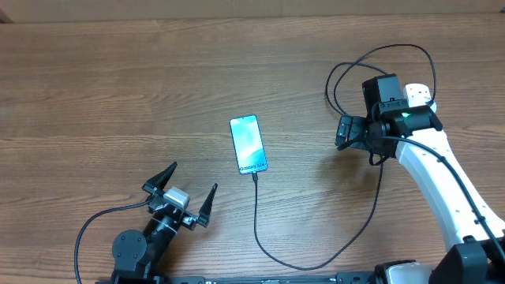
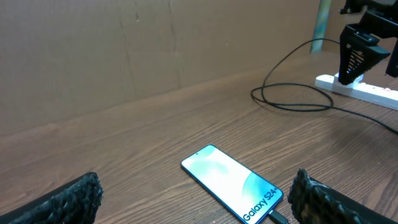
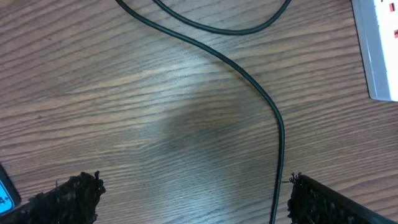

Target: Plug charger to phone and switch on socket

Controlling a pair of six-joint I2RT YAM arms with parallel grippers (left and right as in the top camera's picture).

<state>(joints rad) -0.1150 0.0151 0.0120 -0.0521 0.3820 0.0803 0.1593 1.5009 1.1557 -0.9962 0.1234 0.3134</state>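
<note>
The phone (image 1: 248, 144) lies flat mid-table with its light blue screen up; it also shows in the left wrist view (image 2: 233, 180), reading "Galaxy S24+". The charger cable (image 1: 257, 213) has its connector tip in the phone's bottom port (image 2: 277, 216). It sweeps round the front, loops behind my right arm and passes below the right fingers (image 3: 278, 124). The white socket strip (image 1: 420, 93) lies at the far right, mostly hidden under my right arm, and shows in the wrist views (image 2: 364, 90) (image 3: 376, 43). My left gripper (image 1: 193, 178) is open, just short of the phone. My right gripper (image 1: 342, 132) is open and empty.
The wooden table (image 1: 118, 87) carries only these things. A brown wall (image 2: 124, 50) rises behind its far edge. The cable's big loop (image 2: 292, 102) lies behind and left of the strip. The black plug end is hidden by my right arm.
</note>
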